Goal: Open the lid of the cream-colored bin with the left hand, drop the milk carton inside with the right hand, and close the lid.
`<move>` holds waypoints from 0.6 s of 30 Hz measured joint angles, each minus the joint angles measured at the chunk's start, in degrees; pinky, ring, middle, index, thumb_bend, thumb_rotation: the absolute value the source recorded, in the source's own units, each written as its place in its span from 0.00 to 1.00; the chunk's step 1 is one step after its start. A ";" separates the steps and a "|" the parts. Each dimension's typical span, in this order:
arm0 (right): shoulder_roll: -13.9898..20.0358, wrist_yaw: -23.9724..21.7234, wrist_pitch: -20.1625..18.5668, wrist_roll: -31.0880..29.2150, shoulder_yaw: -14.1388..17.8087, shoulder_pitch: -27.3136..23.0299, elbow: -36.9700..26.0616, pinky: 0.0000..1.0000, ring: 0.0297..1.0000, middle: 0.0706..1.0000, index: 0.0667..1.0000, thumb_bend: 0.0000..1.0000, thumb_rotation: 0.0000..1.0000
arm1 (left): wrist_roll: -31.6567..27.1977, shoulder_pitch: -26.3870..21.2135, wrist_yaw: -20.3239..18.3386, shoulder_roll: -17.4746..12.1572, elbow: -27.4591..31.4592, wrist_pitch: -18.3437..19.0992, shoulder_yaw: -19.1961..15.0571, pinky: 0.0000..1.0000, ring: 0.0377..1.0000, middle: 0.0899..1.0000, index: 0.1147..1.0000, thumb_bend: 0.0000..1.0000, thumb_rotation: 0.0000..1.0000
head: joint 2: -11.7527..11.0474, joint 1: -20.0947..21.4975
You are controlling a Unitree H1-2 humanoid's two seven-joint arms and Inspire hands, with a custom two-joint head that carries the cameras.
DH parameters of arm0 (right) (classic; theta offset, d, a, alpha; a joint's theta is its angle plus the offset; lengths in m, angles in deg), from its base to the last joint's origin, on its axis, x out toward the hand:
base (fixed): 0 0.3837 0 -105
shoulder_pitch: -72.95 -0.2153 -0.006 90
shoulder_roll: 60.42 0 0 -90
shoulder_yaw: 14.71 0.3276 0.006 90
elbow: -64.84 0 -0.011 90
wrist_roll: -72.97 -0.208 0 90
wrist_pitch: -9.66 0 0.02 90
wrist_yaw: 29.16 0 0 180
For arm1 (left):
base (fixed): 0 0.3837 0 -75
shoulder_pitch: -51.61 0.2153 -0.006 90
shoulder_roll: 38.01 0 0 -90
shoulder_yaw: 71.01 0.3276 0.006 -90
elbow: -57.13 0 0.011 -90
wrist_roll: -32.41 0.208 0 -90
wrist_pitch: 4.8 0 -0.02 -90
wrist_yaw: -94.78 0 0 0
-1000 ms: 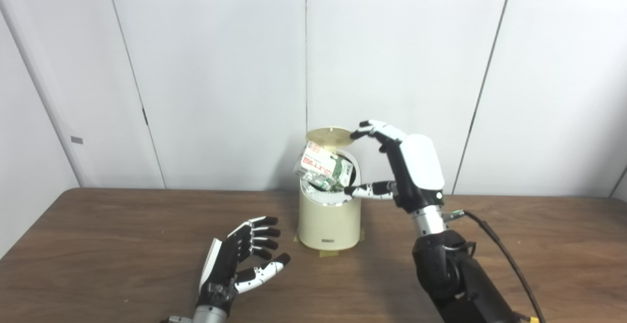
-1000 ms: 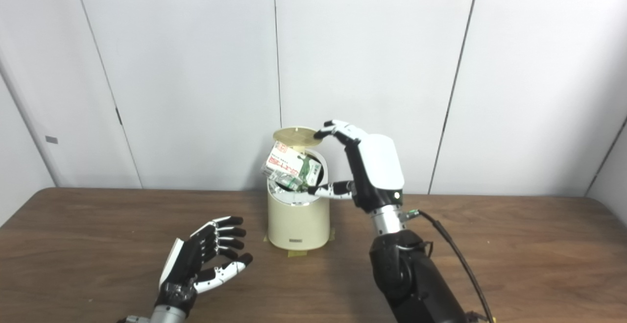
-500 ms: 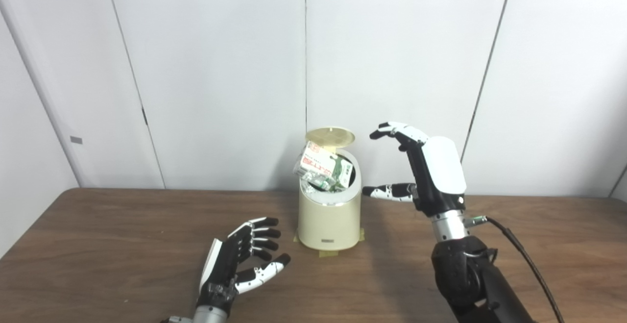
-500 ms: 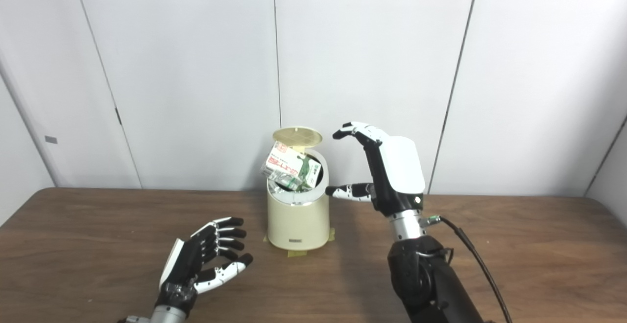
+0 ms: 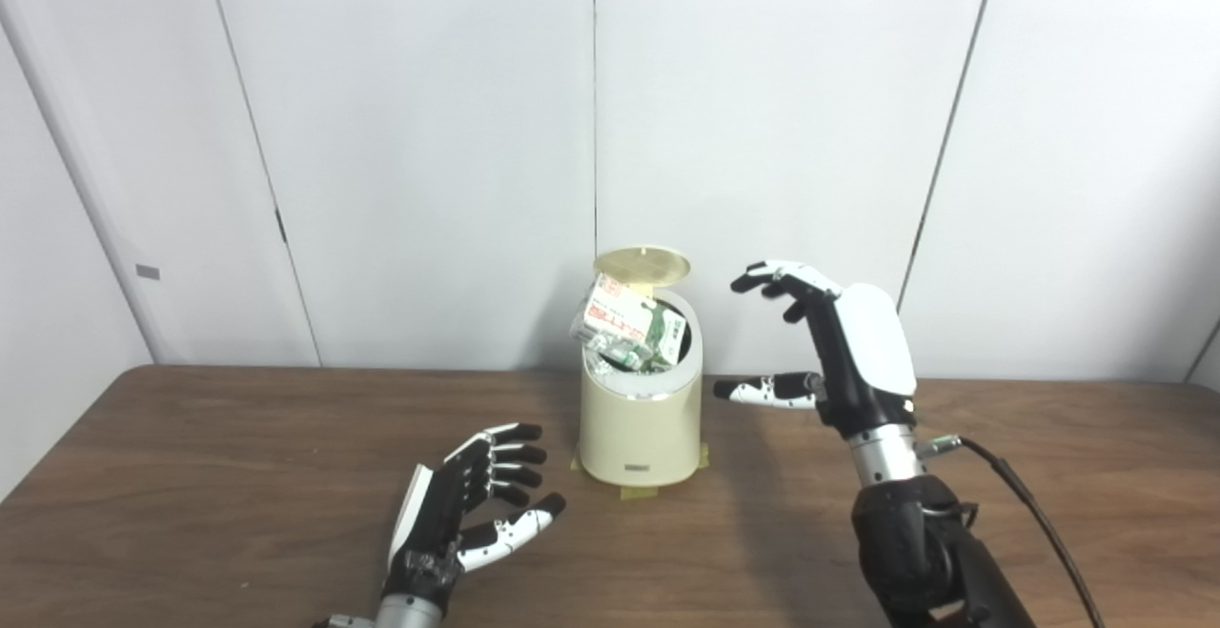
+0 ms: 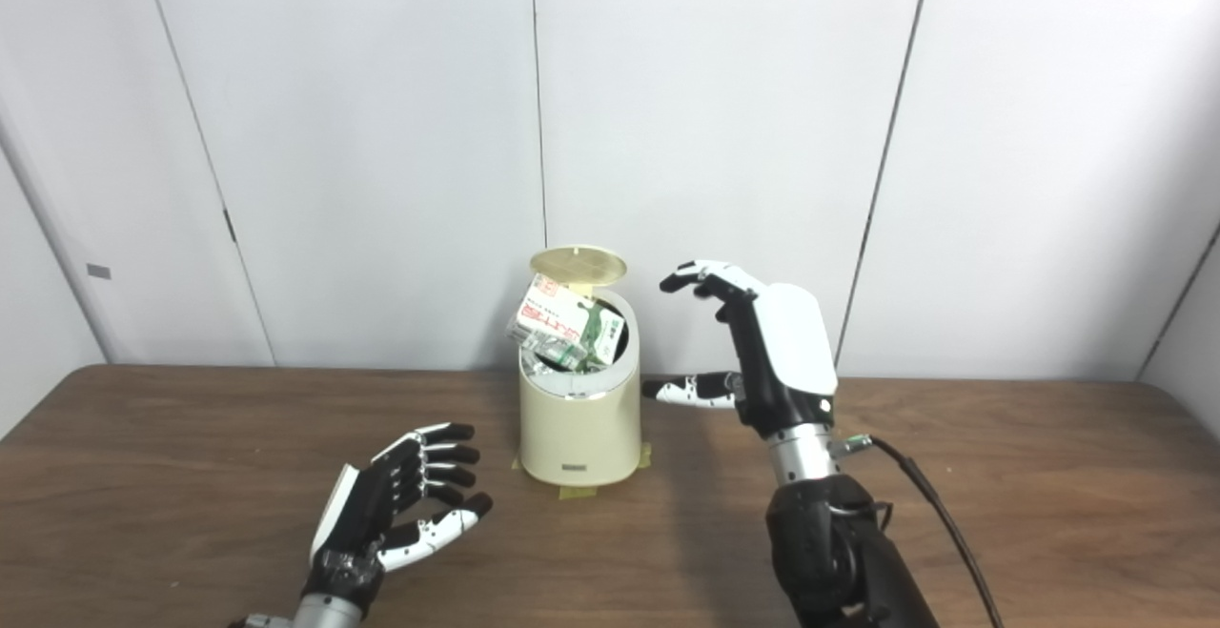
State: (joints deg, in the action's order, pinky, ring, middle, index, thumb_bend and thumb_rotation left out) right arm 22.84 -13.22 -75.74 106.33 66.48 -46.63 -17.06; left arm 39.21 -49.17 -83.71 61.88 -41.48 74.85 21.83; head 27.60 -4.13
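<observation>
Milk carton (image 5: 631, 321) sits tilted in the mouth of the cream-colored bin (image 5: 640, 423), top end poking above the rim, lower part hidden inside among crumpled trash. Carton shows red and green print; text too small to read. Small dark label low on the bin front, unreadable. Lid (image 5: 641, 263) up, raised over the carton. Bin near the table (image 5: 191, 476) back edge, tape bits at its base. Right hand (image 5: 827, 352) hovers right of the bin, fingers spread, empty, touching nothing. Left hand (image 5: 472, 504) low near the front edge, fingers apart, empty; its arm cut off by the frame.
</observation>
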 measured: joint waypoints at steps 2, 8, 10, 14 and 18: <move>-0.74 -1.76 -0.99 -2.57 0.58 0.57 -0.96 0.47 0.61 0.72 0.62 0.74 0.06 | -0.08 0.04 -0.04 -0.06 0.02 0.00 0.02 0.56 0.61 0.65 0.70 0.62 0.06 | -0.17 0.09; -1.36 -5.05 -3.88 -4.64 0.89 2.63 -4.19 0.47 0.63 0.73 0.59 0.70 0.12 | -0.09 0.09 -0.16 -0.15 0.11 0.00 0.04 0.56 0.62 0.66 0.70 0.61 0.07 | -0.53 0.53; -1.21 -5.88 -4.31 -4.99 1.00 3.38 -4.93 0.49 0.65 0.74 0.58 0.68 0.15 | -0.22 0.13 -0.29 -0.22 0.16 0.00 0.02 0.55 0.61 0.66 0.70 0.62 0.06 | -0.53 0.61; -0.82 -7.32 -4.25 -5.09 0.94 4.87 -5.44 0.52 0.69 0.74 0.58 0.67 0.22 | -0.37 0.38 -0.63 -0.32 0.57 0.00 -0.02 0.55 0.61 0.66 0.70 0.61 0.05 | -0.53 0.88; -0.55 -8.28 -4.10 -5.42 0.87 6.05 -5.41 0.54 0.71 0.76 0.59 0.67 0.25 | -0.45 0.56 -1.32 -0.46 0.72 0.00 -0.15 0.54 0.61 0.66 0.71 0.61 0.05 | -0.35 1.05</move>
State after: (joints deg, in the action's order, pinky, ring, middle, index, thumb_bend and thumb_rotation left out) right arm 22.28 -21.51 -79.84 100.91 67.35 -40.57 -22.47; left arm 38.76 -48.62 -85.02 61.41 -40.75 74.85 21.69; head 27.25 -3.08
